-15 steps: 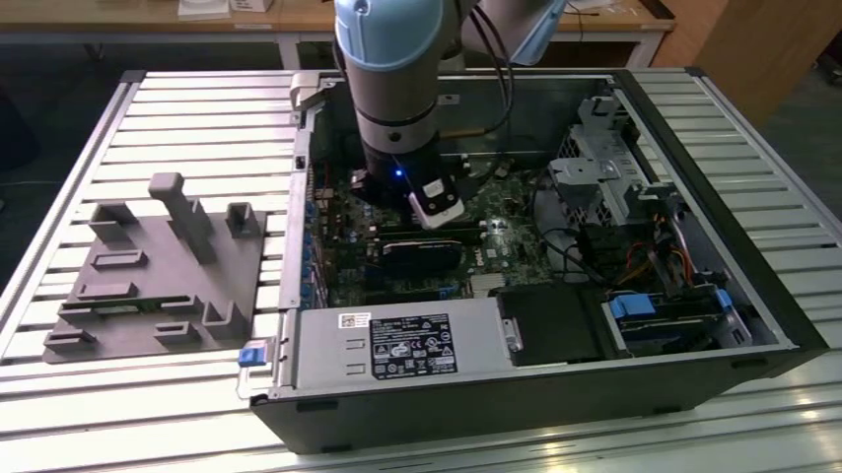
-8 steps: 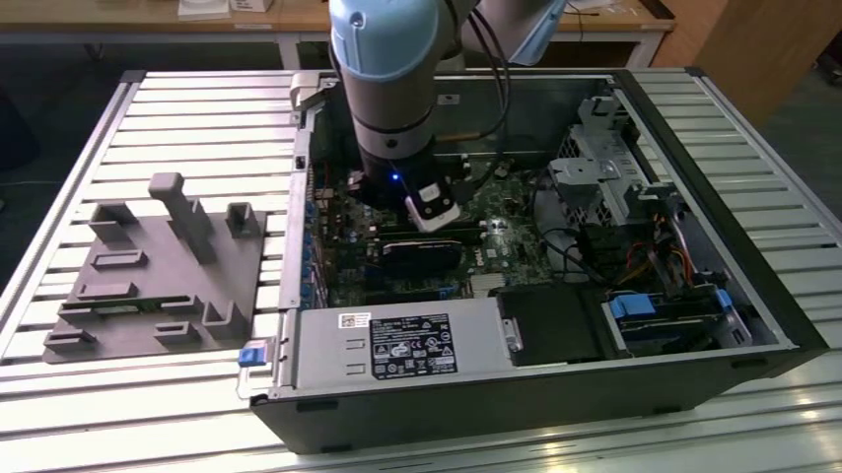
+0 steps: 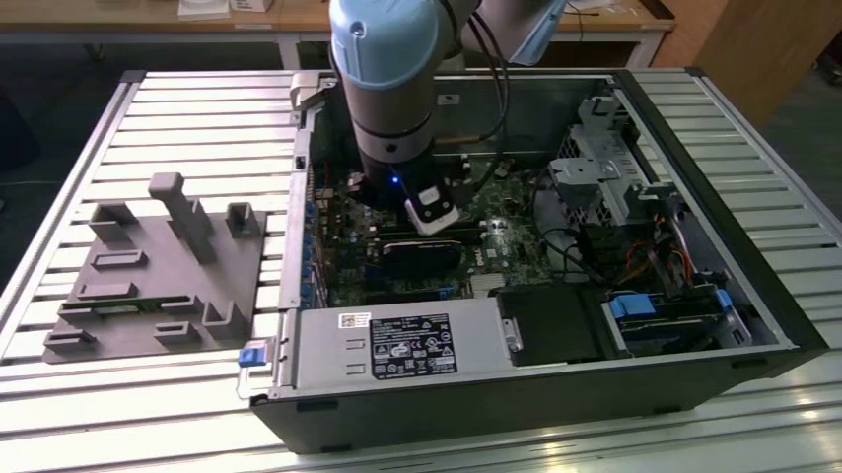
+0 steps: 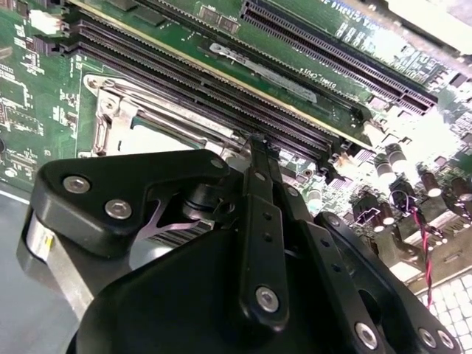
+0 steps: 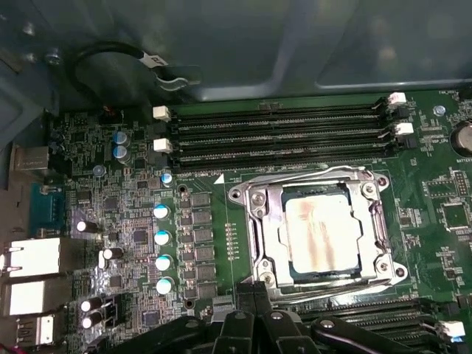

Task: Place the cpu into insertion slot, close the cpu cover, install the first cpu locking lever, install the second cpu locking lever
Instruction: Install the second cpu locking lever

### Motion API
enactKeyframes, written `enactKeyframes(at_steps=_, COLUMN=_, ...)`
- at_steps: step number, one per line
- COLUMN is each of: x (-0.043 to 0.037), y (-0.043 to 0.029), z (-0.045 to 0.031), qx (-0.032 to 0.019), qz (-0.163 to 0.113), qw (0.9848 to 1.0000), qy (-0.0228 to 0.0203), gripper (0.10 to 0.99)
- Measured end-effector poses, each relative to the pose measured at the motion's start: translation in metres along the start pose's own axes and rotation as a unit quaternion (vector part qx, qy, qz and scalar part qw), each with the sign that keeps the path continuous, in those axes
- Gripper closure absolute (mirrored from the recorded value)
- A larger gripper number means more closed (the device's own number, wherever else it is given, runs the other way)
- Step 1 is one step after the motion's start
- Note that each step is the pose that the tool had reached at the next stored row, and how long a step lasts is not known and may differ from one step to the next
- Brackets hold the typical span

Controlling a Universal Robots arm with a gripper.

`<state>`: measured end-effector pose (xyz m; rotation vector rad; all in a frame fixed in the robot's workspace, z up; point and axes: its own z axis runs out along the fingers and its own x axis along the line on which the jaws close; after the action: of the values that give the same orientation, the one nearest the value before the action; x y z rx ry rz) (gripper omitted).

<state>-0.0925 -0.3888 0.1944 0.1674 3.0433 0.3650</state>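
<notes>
closed with nothing between them, the black linked fingers of the claw [image 4: 254, 144] meet in a narrow tip just above the socket area, seen in the second wrist view. in the exterior view the pale blue and black robot arm [image 3: 385, 79] reaches down into the open black computer case [image 3: 553, 394], which lies on its side on a slatted metal table [image 3: 197, 108].

in the first wrist view the small square cpu with a pale silvery-beige, slightly stained metal top [image 5: 319, 234] sits inside the square silver-rimmed insertion slot [image 5: 254, 228] on the green circuit board [image 5: 435, 184]. the thin silvery cpu cover frame with a square window [image 5: 329, 269] lies flat down around the chip, its window showing the chip's top. whether the locking levers are latched cannot be told. 4 long black memory slots [image 5: 280, 136] run beside the socket, between it and the grey case wall, and a row of small blue-topped cylindrical capacitors [image 5: 162, 237] stands near the socket's other side.

writing: the grey power-supply box [image 3: 394, 350] carries a white and black label with rows of marks, and the board shows tiny white lettering; little of it is clear enough to make out. a grey moulded fixture block with upright posts [image 3: 158, 271] rests on the table at the exterior view's left, close beside the case.
</notes>
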Motion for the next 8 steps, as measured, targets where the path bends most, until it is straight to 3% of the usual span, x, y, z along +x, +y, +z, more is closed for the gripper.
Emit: enactKeyframes(at_steps=8, x=0.0003, y=-0.0018, z=0.0045, qx=-0.0012, qz=0.000, qw=1.0000, qy=0.0007, gripper=0.980)
